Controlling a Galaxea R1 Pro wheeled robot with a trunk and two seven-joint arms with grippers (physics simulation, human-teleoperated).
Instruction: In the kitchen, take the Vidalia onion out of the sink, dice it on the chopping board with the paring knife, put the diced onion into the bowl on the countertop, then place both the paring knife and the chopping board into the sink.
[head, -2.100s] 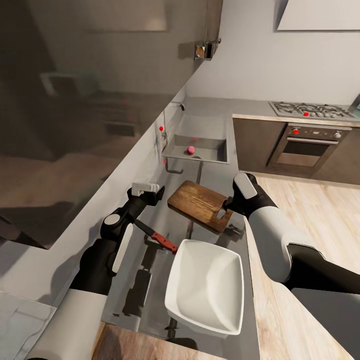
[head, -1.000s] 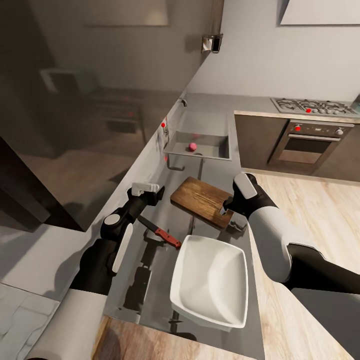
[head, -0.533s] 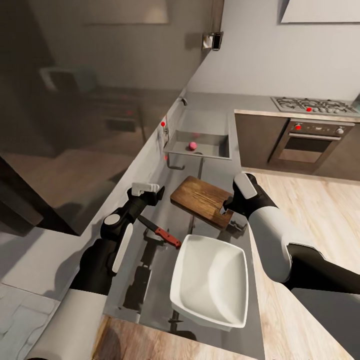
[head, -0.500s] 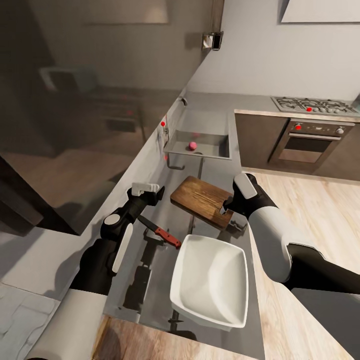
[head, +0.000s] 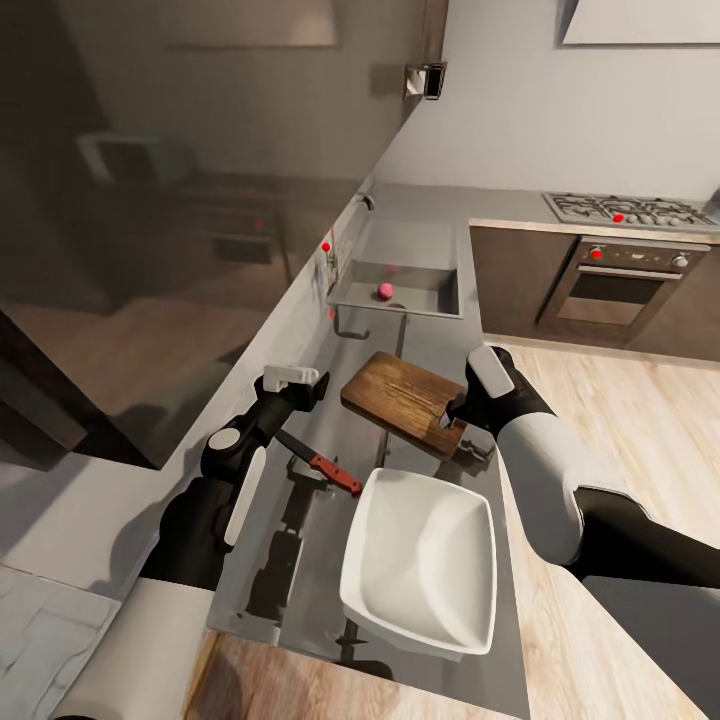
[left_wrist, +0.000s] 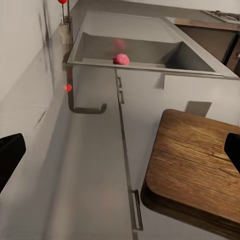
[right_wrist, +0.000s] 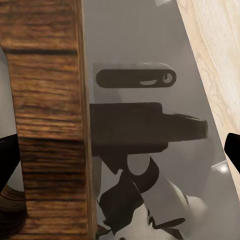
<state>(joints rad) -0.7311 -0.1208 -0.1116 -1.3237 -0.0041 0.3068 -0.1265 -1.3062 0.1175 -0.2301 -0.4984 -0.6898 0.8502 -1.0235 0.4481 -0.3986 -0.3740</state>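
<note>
Grey countertop, nothing moved in the last half second. Onion still sitting in the sink, not fetched yet. Left gripper wide open and empty, right gripper open too, hovering at the chopping board end.

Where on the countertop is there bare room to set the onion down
Bare countertop lies between the sink and the chopping board, and along the wall beside the board. Nearer the robot it is crowded: paring knife, bowl and board sit close together.
</note>
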